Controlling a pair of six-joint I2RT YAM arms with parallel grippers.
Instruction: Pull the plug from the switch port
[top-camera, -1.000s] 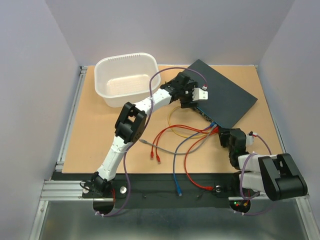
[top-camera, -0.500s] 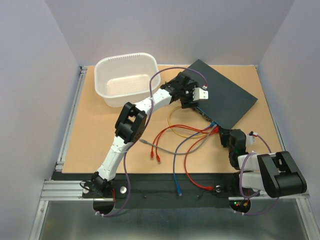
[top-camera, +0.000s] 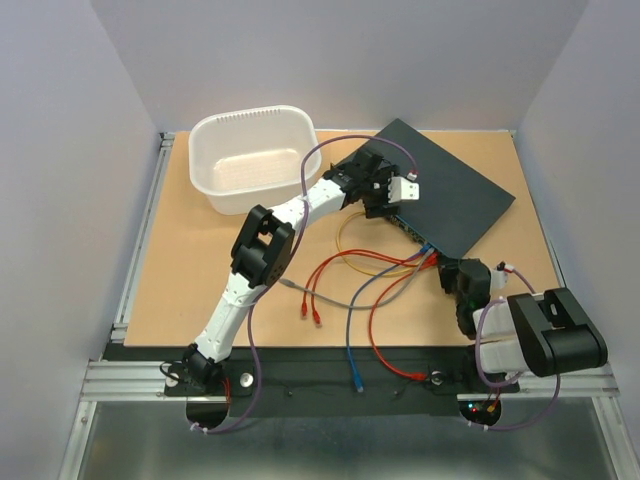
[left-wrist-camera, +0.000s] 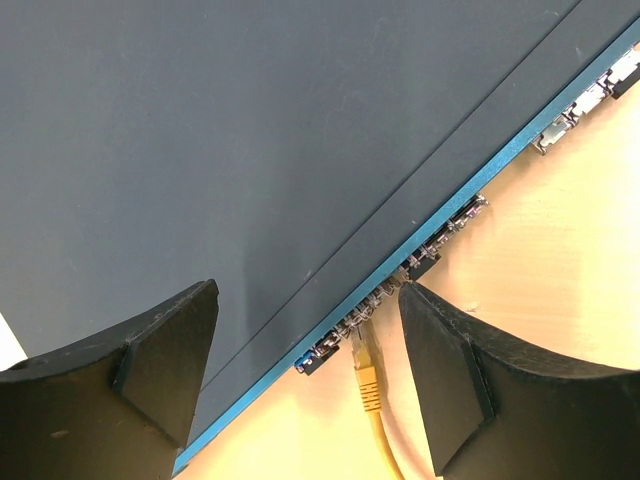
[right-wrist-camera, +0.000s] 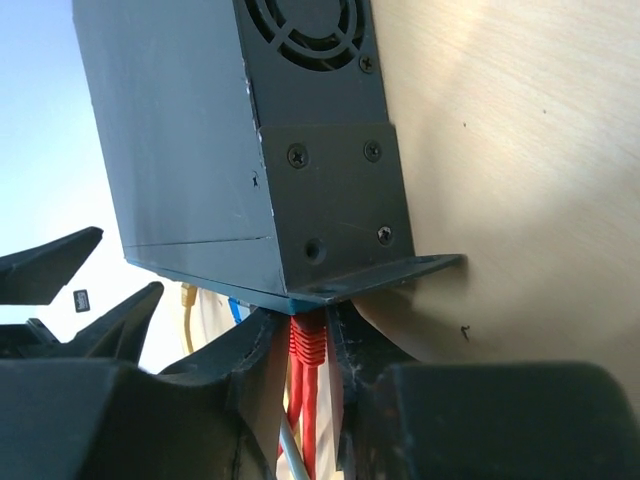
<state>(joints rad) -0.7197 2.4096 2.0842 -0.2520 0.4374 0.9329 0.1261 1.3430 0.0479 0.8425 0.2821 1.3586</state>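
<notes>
Pale grey walls enclose a tan table (top-camera: 190, 280) seen from above. At the far left a white tub (top-camera: 250, 118) is stood. The left arm is stretched diagonally past the tub, and its left tool (top-camera: 385, 190) is held over the near long edge of the switch (top-camera: 450, 195), which lies flat and slantwise at the far right of the table.

In the left wrist view the left tool (left-wrist-camera: 305, 300) is spread wide. One finger is seen over the dark top of the switch (left-wrist-camera: 250, 130) and the other over the table, with the socket row between them. A yellow plug (left-wrist-camera: 366, 375) is seated in one of those sockets. Whether the fingers touch anything cannot be told.

Loose red cables (top-camera: 330, 275) and a blue cable (top-camera: 352, 350) are strewn on the table in front of the switch.

At the right, the right tool (top-camera: 460, 280) is placed at the near corner of the switch. In the right wrist view the right tool (right-wrist-camera: 305, 335) is drawn narrow around a red plug (right-wrist-camera: 308, 345), which is still seated in the socket edge beneath the end face of the switch (right-wrist-camera: 200, 150).
</notes>
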